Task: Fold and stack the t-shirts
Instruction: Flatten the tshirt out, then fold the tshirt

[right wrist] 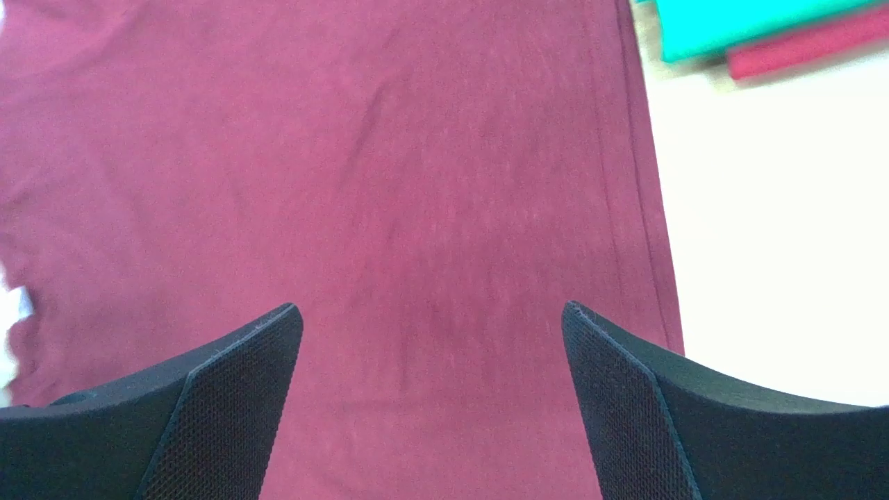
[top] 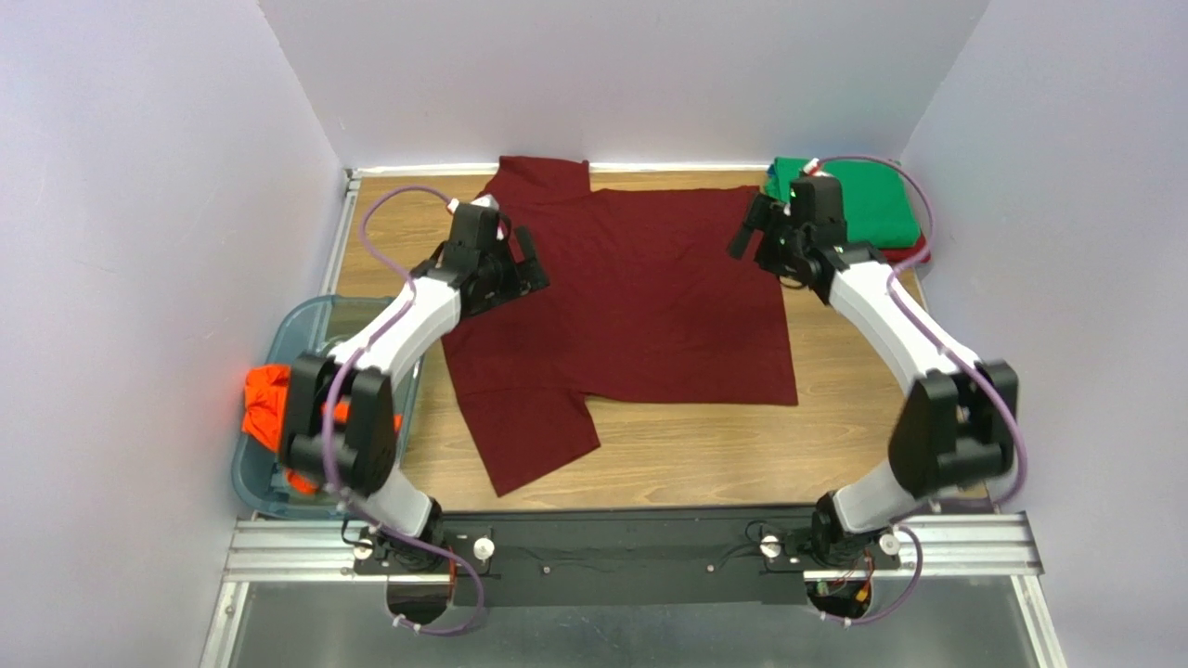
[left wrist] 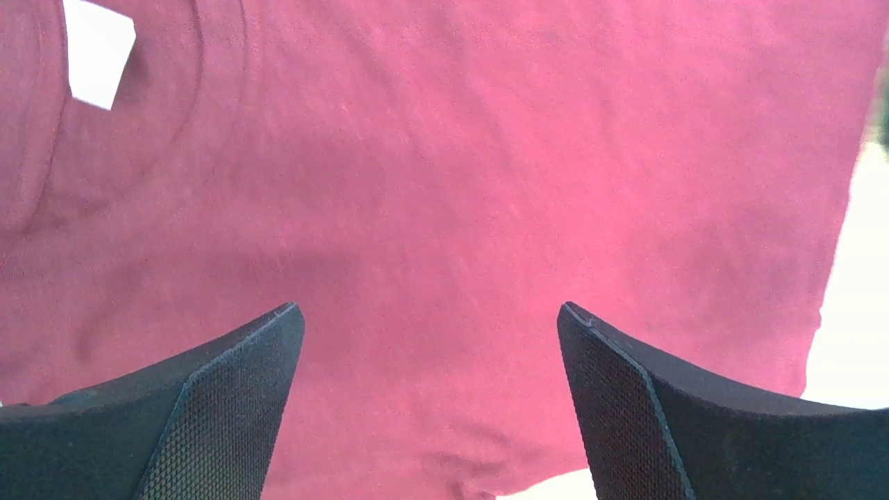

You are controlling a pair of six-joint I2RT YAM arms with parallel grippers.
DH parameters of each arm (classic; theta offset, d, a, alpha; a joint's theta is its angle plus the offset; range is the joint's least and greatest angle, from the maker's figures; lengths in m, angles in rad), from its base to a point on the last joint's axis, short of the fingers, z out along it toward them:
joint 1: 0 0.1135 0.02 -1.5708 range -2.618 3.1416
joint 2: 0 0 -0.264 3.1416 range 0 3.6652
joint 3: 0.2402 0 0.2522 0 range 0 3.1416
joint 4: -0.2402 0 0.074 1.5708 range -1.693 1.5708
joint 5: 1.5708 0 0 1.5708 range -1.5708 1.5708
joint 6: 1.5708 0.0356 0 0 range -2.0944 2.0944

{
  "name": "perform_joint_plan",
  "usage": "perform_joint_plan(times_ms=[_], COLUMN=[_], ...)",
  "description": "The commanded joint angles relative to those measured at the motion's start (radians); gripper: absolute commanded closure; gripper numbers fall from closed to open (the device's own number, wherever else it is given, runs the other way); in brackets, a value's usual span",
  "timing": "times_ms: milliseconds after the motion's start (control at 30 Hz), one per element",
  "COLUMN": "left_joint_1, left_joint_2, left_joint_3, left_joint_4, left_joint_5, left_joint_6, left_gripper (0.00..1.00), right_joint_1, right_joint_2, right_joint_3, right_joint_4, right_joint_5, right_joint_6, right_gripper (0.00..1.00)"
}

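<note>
A dark maroon t-shirt [top: 635, 299] lies spread flat on the wooden table, sleeves at the far left and near left, hem at the right. It fills the left wrist view [left wrist: 470, 177] and the right wrist view [right wrist: 344, 177]. My left gripper [top: 523, 259] is open and empty above the shirt's left part, near the collar. My right gripper [top: 749, 230] is open and empty above the shirt's far right corner. A folded green t-shirt [top: 858, 202] lies on a folded red one [top: 914, 255] at the back right. A bright orange t-shirt [top: 272, 404] sits crumpled in a bin.
A clear plastic bin [top: 300, 334] stands at the left edge of the table beside the left arm. White walls enclose the table on three sides. The green and red stack also shows at the top right of the right wrist view [right wrist: 751, 26].
</note>
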Motion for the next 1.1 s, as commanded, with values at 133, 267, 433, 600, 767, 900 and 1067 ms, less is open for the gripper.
perform_joint_plan(times_ms=[133,267,433,600,767,900,1067], left_joint_1=[-0.131,-0.266,-0.391,-0.449,-0.506,-0.576,-0.58], left_joint_2=[-0.391,-0.546,-0.717,-0.768,-0.665,-0.642,-0.598], left_joint_3=[-0.401,-0.478,-0.582,-0.641,-0.647,-0.631,-0.653], left_joint_4=[-0.177,-0.291,-0.419,-0.414,-0.408,-0.429,-0.374], left_joint_5=[-0.142,-0.143,-0.11,-0.087,-0.063,-0.098,-0.092], left_joint_6=[-0.19,-0.351,-0.576,-0.704,-0.753,-0.83,-0.851], left_gripper=[0.02,0.02,0.02,0.02,0.02,0.02,0.04], right_joint_1=[-0.004,-0.003,-0.003,-0.003,-0.003,-0.003,-0.003], right_joint_2=[-0.249,-0.303,-0.339,-0.332,-0.334,-0.343,-0.349], right_joint_3=[-0.251,-0.273,-0.306,-0.316,-0.317,-0.326,-0.33], right_joint_4=[-0.025,-0.027,-0.027,-0.025,-0.027,-0.027,-0.025], right_joint_5=[-0.005,-0.019,0.008,0.033,0.039,0.059,0.088], right_joint_6=[0.034,0.022,0.004,-0.002,-0.005,-0.007,-0.018], right_gripper=[0.0,0.0,0.0,0.0,0.0,0.0,0.0])
